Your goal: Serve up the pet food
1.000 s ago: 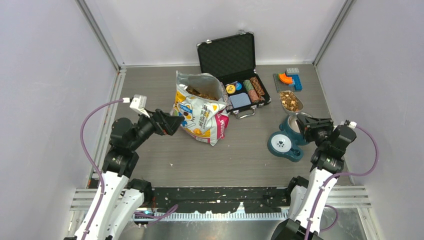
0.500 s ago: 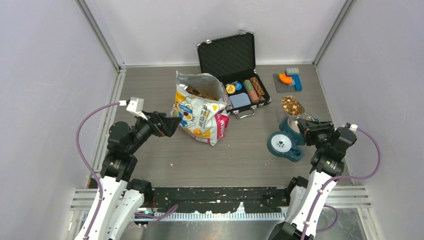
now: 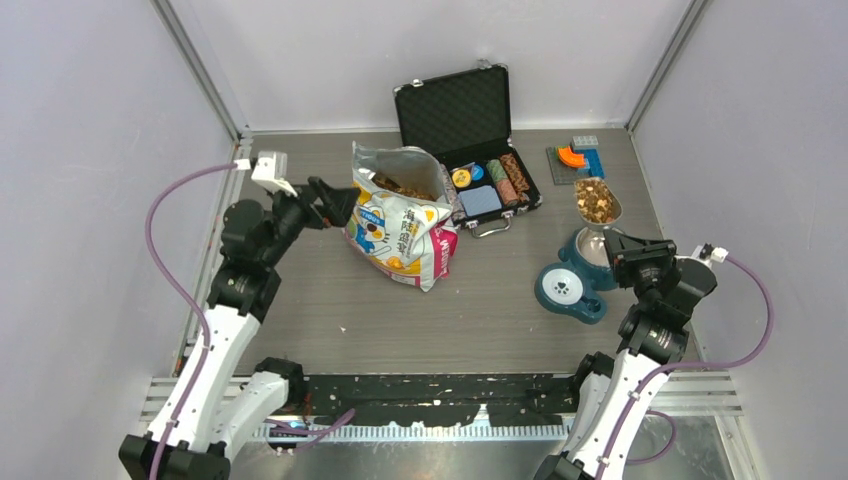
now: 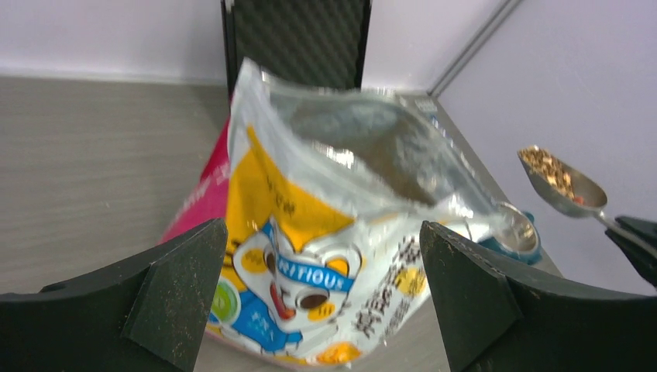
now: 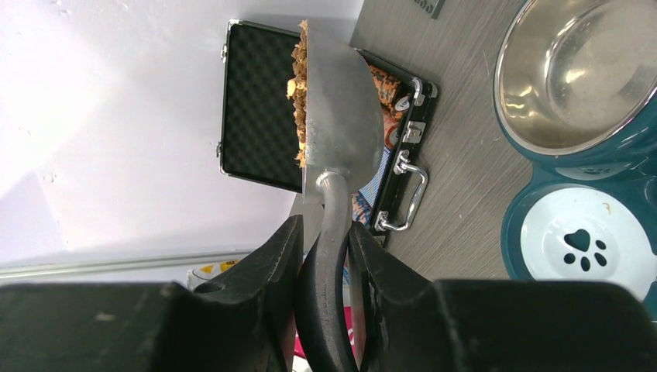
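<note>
My right gripper (image 3: 628, 257) is shut on the silver handle of a metal scoop (image 3: 598, 203), also in the right wrist view (image 5: 337, 116). The scoop is heaped with pet food (image 3: 596, 199), brown kibble (image 5: 297, 77), and hangs above and behind the steel bowl (image 3: 590, 250) of a teal double feeder (image 3: 560, 291). The steel bowl (image 5: 577, 74) looks bare inside. My left gripper (image 3: 335, 203) is open, just left of the open cartoon-cat bag (image 3: 402, 218), not touching it. The bag (image 4: 333, 232) fills the left wrist view between my fingers (image 4: 182, 279); kibble shows in its mouth (image 3: 405, 187).
An open black case (image 3: 470, 135) with striped chips and cards stands behind the bag. A grey plate with blue and orange blocks (image 3: 577, 160) lies at the back right. Walls close in on the left, right and back.
My right gripper has carried the loaded scoop slightly farther back and right, staying above the feeder. My left gripper has risen and moved toward the bag's upper left edge, still open.
</note>
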Controlling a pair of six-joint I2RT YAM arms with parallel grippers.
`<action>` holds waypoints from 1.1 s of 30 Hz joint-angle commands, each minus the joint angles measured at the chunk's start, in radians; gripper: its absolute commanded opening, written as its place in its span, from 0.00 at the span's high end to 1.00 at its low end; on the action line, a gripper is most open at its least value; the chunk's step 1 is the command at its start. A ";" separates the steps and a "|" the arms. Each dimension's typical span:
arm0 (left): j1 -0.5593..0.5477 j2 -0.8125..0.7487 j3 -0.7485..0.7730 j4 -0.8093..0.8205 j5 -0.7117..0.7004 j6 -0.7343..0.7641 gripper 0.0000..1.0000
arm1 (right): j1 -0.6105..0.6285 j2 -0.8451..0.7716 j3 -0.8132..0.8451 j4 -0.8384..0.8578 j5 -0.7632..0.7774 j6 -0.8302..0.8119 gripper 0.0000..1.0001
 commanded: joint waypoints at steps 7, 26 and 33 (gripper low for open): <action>0.009 0.131 0.201 0.151 -0.122 0.120 0.01 | -0.003 -0.087 0.062 -0.054 0.145 -0.023 0.95; 0.078 0.307 0.328 0.211 0.055 0.121 0.01 | -0.004 -0.131 0.093 -0.395 0.342 -0.082 0.95; 0.092 0.328 0.328 0.230 0.089 0.124 0.01 | -0.004 -0.063 0.139 -0.459 0.398 -0.133 0.95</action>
